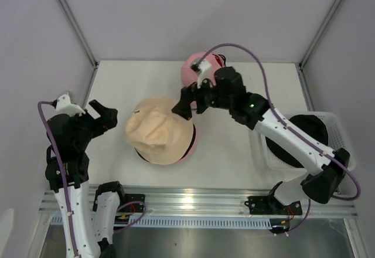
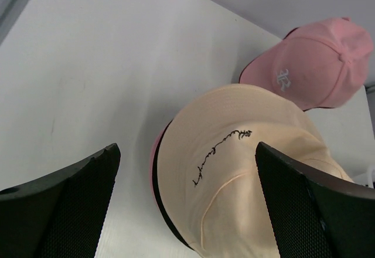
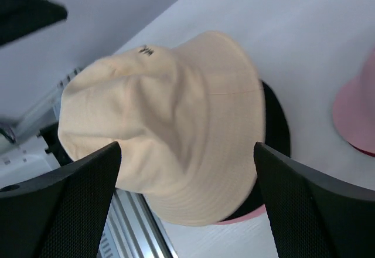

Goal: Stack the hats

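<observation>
keeping the right pincer (image 1: 191, 104) up and clear looks like the thing to get right here: its jaws stand wide apart, released, gripping nothing, and it hovers well above the far right edge of the cream bucket hat (image 1: 159, 130). that hat sits on top of the pile in the middle of the worktop (image 1: 234, 152), with a black brim (image 3: 275, 123) and a sliver of pink rim (image 1: 194, 140) peeking out beneath it on the right, so it seems to rest a little off centre, towards the left. a low sideways exit could drag the soft brim and skew the pile further; one at this height should not.

the left pincer (image 1: 107, 117) is also spread open and empty, just left of the pile, well placed to steady or nudge the cream hat if needed.

the stack is not finished, i would judge: a pink cap (image 1: 196, 67) lies alone at the back of the worktop, near the right pincer, and a black hat (image 1: 310, 126) lies in the white mesh basket (image 1: 338, 118) on the right. the pink cap seems the easier next reach; take it by the crown, not the stiff peak.
</observation>
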`<state>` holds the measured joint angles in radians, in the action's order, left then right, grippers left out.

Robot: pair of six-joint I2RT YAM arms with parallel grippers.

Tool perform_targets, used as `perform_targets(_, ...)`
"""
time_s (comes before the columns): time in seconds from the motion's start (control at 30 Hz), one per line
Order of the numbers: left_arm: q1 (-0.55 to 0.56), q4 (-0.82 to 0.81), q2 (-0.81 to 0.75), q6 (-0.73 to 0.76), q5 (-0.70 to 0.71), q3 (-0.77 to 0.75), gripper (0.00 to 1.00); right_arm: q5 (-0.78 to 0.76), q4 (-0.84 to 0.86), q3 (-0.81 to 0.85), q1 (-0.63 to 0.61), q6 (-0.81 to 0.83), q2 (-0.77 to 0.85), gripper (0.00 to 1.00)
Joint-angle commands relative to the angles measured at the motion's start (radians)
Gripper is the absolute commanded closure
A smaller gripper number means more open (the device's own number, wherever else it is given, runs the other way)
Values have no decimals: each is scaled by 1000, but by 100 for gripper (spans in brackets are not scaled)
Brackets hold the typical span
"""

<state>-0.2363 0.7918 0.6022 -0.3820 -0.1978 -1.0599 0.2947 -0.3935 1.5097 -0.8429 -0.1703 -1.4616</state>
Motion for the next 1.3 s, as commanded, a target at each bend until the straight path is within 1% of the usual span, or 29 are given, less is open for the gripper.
perform_targets(0.0, -8, -31, 24, 25, -138, 3, 0, 65, 83, -71, 161, -179, 93, 3)
perform_targets(0.03, -8, -35, 25, 17, -138, 12, 0, 76, 134, -106, 189, -230, 113, 3)
perform_targets(0.07, -8, -46, 25, 3, -138, 18, 1, 86, 159, -171, 211, -247, 121, 3)
perform_targets(0.1, -8, -51, 27, -18, -137, 43, 0, 104, 177, -199, 246, -256, 124, 3)
perform_targets(0.17, -8, -63, 36, -46, -112, 54, 1, 116, 214, -262, 264, -278, 115, 3)
perform_targets(0.23, -8, -68, 51, -57, -95, 58, 1, 155, 261, -296, 274, -290, 103, 3)
perform_targets(0.3, -8, -72, 60, -63, -94, 54, 1, 202, 315, -347, 274, -340, 86, 3)
perform_targets(0.37, -8, -83, 74, -69, -103, 55, 1, 228, 408, -373, 272, -415, 64, 3)
perform_targets(0.43, -8, -88, 80, -70, -104, 55, 1, 236, 461, -398, 265, -442, 52, 4)
perform_targets(0.53, -8, -91, 90, -69, -97, 54, 1, 224, 464, -402, 255, -443, 34, 6)
perform_targets(0.63, -8, -91, 91, -64, -88, 58, 1, 254, 496, -410, 248, -460, 18, 14)
perform_targets(0.67, -8, -91, 93, -63, -81, 58, 0, 259, 502, -410, 237, -460, 14, 19)
perform_targets(0.77, -8, -89, 103, -58, -60, 57, 1, 256, 496, -405, 214, -453, -8, 25)
perform_targets(0.9, -8, -85, 116, -44, -34, 43, 1, 258, 463, -396, 202, -442, -39, 29)
perform_targets(1.0, -8, -88, 119, -38, -26, 29, 0, 235, 440, -390, 197, -423, -46, 36)
perform_targets(1.07, -9, -91, 122, -37, -20, 29, 1, 218, 418, -376, 189, -399, -54, 43)
perform_targets(1.1, -8, -92, 123, -37, -19, 29, 0, 218, 404, -372, 189, -396, -59, 49)
perform_targets(1.13, -9, -94, 125, -37, -14, 32, 0, 221, 404, -371, 191, -396, -60, 66)
perform_targets(1.2, -8, -95, 133, -41, -9, 35, 1, 221, 406, -373, 192, -400, -60, 90)
perform_targets(1.23, -9, -95, 134, -44, -5, 40, 1, 210, 403, -375, 192, -403, -59, 100)
perform_targets(1.27, -9, -97, 140, -58, -2, 49, 1, 184, 401, -378, 195, -408, -49, 100)
